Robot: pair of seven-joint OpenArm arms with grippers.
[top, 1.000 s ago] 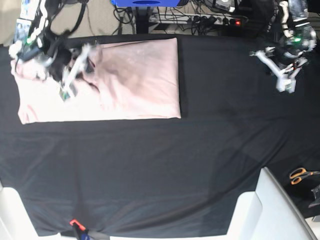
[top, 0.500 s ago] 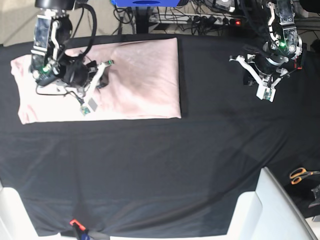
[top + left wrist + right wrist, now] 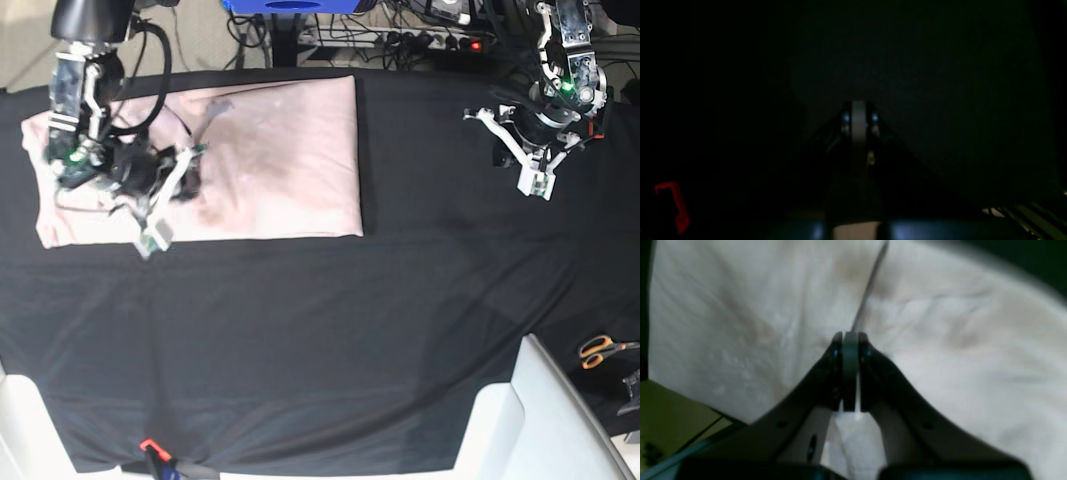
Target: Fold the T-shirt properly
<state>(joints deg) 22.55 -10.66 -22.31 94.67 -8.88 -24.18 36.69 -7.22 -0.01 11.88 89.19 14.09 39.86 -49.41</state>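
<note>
The pale pink T-shirt [image 3: 280, 160] lies folded into a flat rectangle on the black table cloth [image 3: 320, 340] at the back left. My right gripper [image 3: 188, 182] is over the shirt's left half. In the right wrist view it [image 3: 850, 337] is shut, its tips low over the pale fabric [image 3: 957, 340], with no cloth visible between the jaws. My left gripper [image 3: 505, 150] is at the back right, far from the shirt. In the dark left wrist view it [image 3: 858, 106] is shut and empty over the black cloth.
Orange-handled scissors [image 3: 600, 350] lie at the right edge. A white bin or chair [image 3: 520, 420] juts in at the front right. Cables and a power strip [image 3: 420, 40] lie behind the table. A small red mark [image 3: 148, 444] is at the front edge.
My right arm has moved from the shirt's back left corner toward the front, and the bunched fabric there is still not flat. My left arm has moved inward to the left.
</note>
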